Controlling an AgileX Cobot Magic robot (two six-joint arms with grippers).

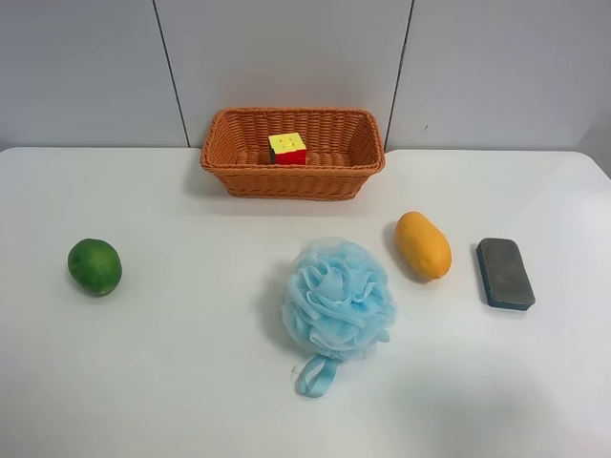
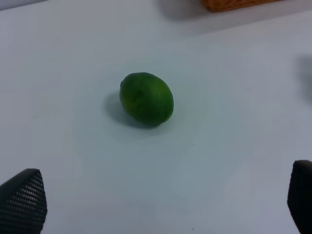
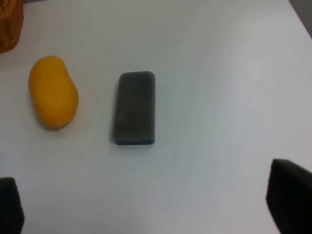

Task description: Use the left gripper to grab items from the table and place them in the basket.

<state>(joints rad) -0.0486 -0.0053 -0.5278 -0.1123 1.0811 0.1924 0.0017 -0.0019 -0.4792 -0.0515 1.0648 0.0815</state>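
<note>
1. Sitting inside the basket was one item only, the puzzle cube; that part looked done.
2. Four items lay out on the table: the green fruit far off to one side, the bath pouf in the middle, the mango just beside the sponge.
3. The left gripper hung spread wide and empty above the fruit, likely its next pick.
4. The right gripper, fingers apart, held nothing near the sponge.
</note>
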